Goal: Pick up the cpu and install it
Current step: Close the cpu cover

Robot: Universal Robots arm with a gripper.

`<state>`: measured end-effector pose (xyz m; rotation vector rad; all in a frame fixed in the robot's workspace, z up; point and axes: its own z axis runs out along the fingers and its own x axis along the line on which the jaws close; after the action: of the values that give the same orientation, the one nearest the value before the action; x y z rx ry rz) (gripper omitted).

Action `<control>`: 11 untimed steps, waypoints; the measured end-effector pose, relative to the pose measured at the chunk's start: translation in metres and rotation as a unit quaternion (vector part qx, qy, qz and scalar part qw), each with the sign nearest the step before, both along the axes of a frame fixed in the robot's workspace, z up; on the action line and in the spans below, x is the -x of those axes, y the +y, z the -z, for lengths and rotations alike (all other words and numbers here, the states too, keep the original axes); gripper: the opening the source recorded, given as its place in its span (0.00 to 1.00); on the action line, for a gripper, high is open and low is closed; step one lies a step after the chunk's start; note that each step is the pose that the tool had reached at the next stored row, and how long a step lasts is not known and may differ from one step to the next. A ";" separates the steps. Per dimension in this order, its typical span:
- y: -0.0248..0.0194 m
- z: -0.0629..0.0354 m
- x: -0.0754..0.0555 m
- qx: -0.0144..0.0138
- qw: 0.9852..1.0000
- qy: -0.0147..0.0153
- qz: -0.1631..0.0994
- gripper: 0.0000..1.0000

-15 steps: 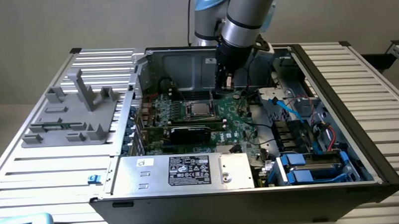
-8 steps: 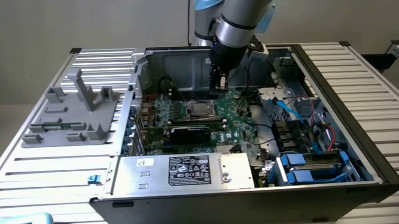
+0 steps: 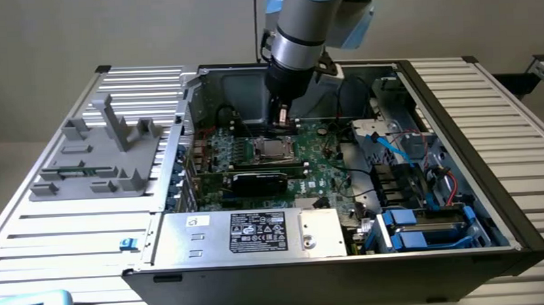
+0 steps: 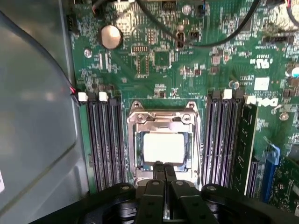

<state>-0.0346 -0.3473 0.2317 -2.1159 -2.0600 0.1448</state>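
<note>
Closest to the wrist camera, we see the tool (image 4: 164, 167) clenched tight at the near edge of the cpu (image 4: 163, 147). The cpu lies flat in the motherboard socket (image 4: 161, 116), metal top up. It is square, its sides parallel to the memory slots (image 4: 105, 135) flanking it. Farther off sit a coin battery (image 4: 111, 36) and black cables (image 4: 205, 44). The arm (image 3: 300, 36) hangs steeply into the open case (image 3: 461, 132).

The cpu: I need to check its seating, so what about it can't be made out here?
1. Wrist view: the cpu edge nearest the tool is covered by the tool's shut fingertips.
2. Wrist view: glare whitens the cpu's top, so no marking can be read.
3. Exterior view: the cpu is too small to tell whether it lies flat or whether the tool touches it.
</note>
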 end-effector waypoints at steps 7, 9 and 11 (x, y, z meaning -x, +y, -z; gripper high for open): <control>0.0000 0.0096 0.023 0.000 1.000 -0.010 0.000 0.12; 0.0000 0.0120 0.028 0.000 1.000 -0.014 0.000 0.12; 0.0000 0.0145 0.033 0.000 1.000 -0.018 0.000 0.12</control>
<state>-0.0672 -0.3473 0.2173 -2.1336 -2.0796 0.1079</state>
